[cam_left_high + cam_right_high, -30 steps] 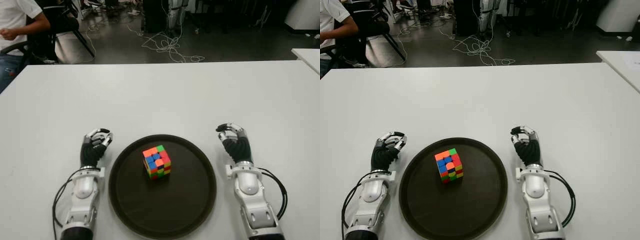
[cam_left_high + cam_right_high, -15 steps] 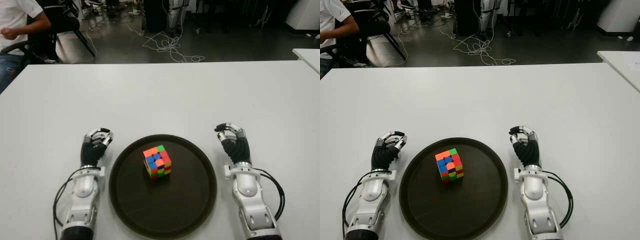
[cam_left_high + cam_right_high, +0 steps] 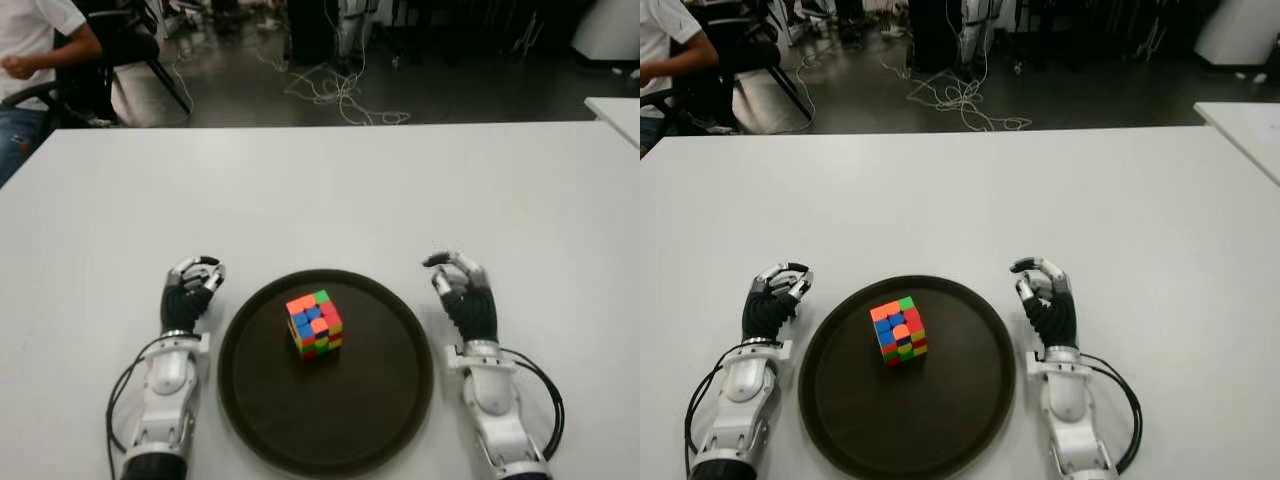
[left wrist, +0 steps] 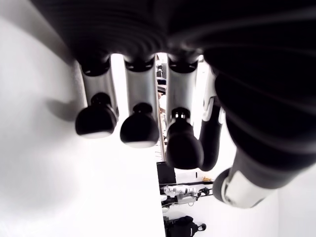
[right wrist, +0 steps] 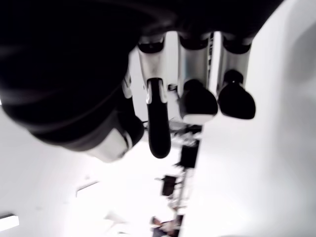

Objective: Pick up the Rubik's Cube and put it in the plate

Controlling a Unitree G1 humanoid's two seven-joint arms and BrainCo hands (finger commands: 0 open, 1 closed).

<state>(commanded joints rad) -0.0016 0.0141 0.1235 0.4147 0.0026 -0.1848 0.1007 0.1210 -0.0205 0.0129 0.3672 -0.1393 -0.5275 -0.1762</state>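
— Two hands, one cube: where does the Rubik's Cube (image 3: 314, 324) sit against them?

— Between them and apart from both. It lies in the plate (image 3: 370, 420), a little toward the plate's far-left part. The left hand (image 3: 187, 293) shows just beside the plate's left rim, the right hand (image 3: 462, 294) just beside its right rim. Neither touches the cube.

— And the fingers?

— Loosely curled on both sides, grasping nothing; the wrist views show white bench and the room beyond the fingertips (image 4: 139, 129).

— Anything else in the plate?

— Only the cube; dark bare tray surrounds it.

— Room to move?

— The bench (image 3: 330, 190) is bare white from the plate to its far edge and out to both side edges. The plate sits near the bench's near edge. Beyond the far edge, a seated person (image 3: 35, 45) shows at the far-left corner, with cables (image 3: 335, 95) on the floor.
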